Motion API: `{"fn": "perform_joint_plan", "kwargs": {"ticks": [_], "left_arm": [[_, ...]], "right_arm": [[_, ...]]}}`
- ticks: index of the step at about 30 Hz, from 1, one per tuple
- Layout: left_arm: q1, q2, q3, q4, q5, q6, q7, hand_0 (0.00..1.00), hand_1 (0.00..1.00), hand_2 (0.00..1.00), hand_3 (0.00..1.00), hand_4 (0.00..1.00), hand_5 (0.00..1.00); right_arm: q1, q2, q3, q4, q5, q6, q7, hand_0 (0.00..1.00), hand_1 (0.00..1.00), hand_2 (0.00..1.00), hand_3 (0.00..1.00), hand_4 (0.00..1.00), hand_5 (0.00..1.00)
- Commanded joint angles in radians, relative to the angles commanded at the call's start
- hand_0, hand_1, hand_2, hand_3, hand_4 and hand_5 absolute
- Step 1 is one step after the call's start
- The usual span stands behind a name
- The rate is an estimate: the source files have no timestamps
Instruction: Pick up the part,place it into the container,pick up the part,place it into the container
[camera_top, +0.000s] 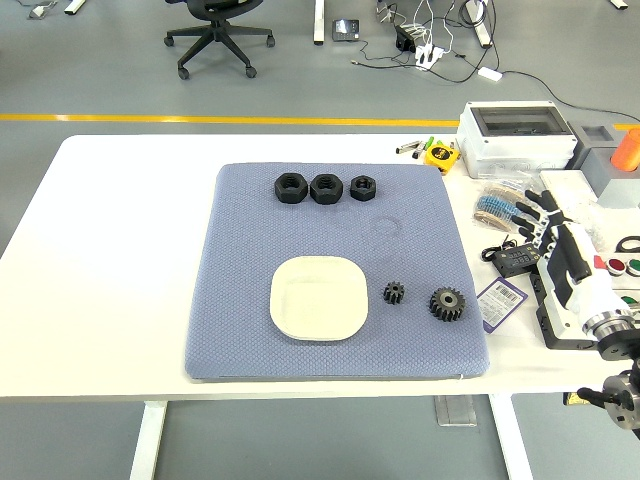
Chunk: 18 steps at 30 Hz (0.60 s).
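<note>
A cream square dish (318, 298) with rounded corners sits empty near the front of a blue-grey mat (240, 300). To its right lie a small black gear (394, 292) and a larger black gear (448, 303). Three black hex nuts (323, 187) stand in a row at the mat's far edge. My right hand (553, 228) hovers right of the mat, off its edge, with white-and-black fingers spread and nothing held. It is well apart from both gears.
A grey electrical box (515, 137), a yellow tape measure (438, 154), a bag of small parts (500, 208), a barcode card (500, 302) and an orange object (627, 148) crowd the table's right side. An office chair (215, 30) stands beyond.
</note>
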Motion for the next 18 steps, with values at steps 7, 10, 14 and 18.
{"fn": "perform_joint_plan", "kwargs": {"ticks": [7, 10, 14, 18], "left_arm": [[0.011, -0.002, -0.016, 0.0, 0.009, 0.002, 0.003, 0.77, 0.732, 0.709, 0.588, 0.658, 0.623], [0.013, -0.003, -0.019, 0.0, 0.011, 0.002, 0.004, 0.77, 0.732, 0.709, 0.588, 0.659, 0.626], [0.015, -0.002, -0.022, 0.0, 0.001, 0.004, 0.001, 0.77, 0.732, 0.709, 0.588, 0.659, 0.626], [0.017, 0.0, -0.027, 0.0, 0.004, 0.006, 0.001, 0.771, 0.73, 0.716, 0.587, 0.66, 0.625]], "right_arm": [[0.076, -0.003, -0.046, -0.065, -0.273, 0.029, 0.006, 0.935, 0.856, 0.851, 0.853, 0.998, 0.354], [0.098, -0.028, -0.074, -0.065, -0.403, 0.071, 0.022, 0.903, 0.846, 0.859, 0.851, 0.998, 0.29], [0.107, -0.069, -0.11, -0.043, -0.62, 0.165, 0.057, 0.903, 0.846, 0.859, 0.851, 0.998, 0.29], [0.111, -0.083, -0.148, -0.02, -0.77, 0.217, 0.07, 0.888, 0.837, 0.847, 0.839, 0.998, 0.26]]}}
